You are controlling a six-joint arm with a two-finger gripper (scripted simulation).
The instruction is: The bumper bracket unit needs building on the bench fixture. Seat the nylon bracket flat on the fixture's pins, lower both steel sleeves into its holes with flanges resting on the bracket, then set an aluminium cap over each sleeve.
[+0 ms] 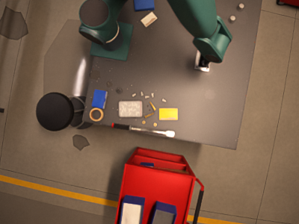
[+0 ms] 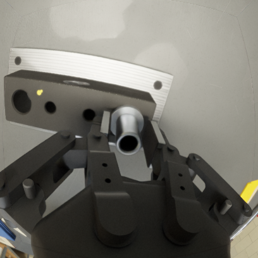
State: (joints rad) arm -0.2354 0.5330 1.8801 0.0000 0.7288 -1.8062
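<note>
My gripper (image 2: 128, 129) stands open over the right end of the dark nylon bracket (image 2: 76, 101), which lies flat on the ribbed metal fixture plate (image 2: 95, 71) on the right half of the bench. A steel sleeve (image 2: 127, 131) stands upright between the fingers, its flange down on the bracket. The bracket's left large hole (image 2: 21, 101) is empty. From the side camera the arm's wrist (image 1: 211, 44) hides most of the fixture (image 1: 202, 65). Two small aluminium caps (image 1: 236, 12) sit near the bench's far right corner.
A red tool cart (image 1: 159, 186) stands in front of the bench. On the bench's left front lie a blue box (image 1: 99, 98), a tape ring (image 1: 96, 114), a grey pad (image 1: 130, 108), a yellow block (image 1: 168, 114), loose screws and a ratchet (image 1: 144, 129). A black stool (image 1: 55, 111) stands at the left.
</note>
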